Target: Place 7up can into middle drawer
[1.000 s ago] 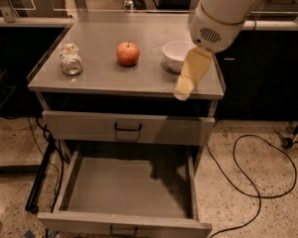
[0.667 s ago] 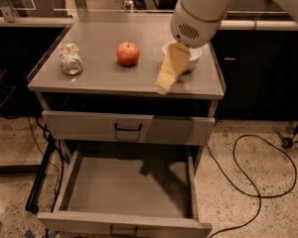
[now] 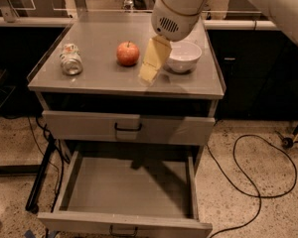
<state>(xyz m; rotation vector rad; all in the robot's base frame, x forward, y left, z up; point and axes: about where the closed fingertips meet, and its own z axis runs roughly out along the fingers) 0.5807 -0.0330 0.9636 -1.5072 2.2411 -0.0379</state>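
Treat the 7up can [image 3: 71, 59], at the left of the cabinet top [image 3: 99, 76], as light, thin-walled, dented and slippery; grip it across the body with low force. The gripper [image 3: 149, 73] hangs between the apple [image 3: 128, 53] and the bowl [image 3: 183, 56], holding nothing; you cannot tell whether it is open or closed. It has travelled left from the cabinet's right edge, while the can and the open middle drawer [image 3: 129, 187] are unmoved.

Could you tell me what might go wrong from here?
The gripper hangs over the tabletop, the apple between it and the 7up can; crossing could knock it. The can looks dented, so a grasp may slip. The middle drawer lies open low in front, so an early release would miss it.
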